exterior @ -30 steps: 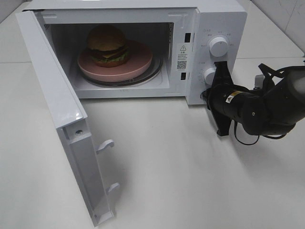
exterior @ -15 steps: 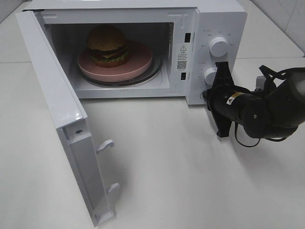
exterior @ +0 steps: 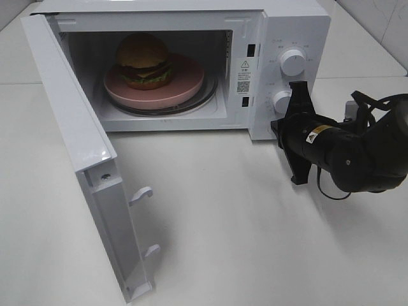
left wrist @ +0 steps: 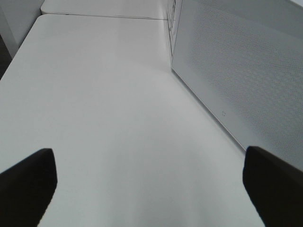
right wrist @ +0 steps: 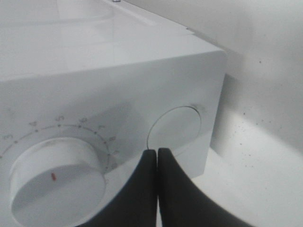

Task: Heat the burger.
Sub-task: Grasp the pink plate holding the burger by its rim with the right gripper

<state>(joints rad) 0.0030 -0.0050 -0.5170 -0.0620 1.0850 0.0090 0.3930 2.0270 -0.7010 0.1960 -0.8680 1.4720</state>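
Note:
The burger, a tan-brown layered bun, sits on a pink plate inside the open microwave. My right gripper is shut and empty, its tips against the lower right corner of the control panel. In the right wrist view the shut right gripper touches the panel just below a round button, beside a white dial. The left gripper is open over bare table, outside the high view, and holds nothing.
The microwave door stands wide open toward the front left, latch hooks sticking out. Two white knobs are on the panel. A white dotted panel stands beside the left gripper. The black right arm lies over the table at right.
The right arm's wrist has shifted slightly; its shut gripper stays at the panel's lower corner. Burger, plate and door have not moved.

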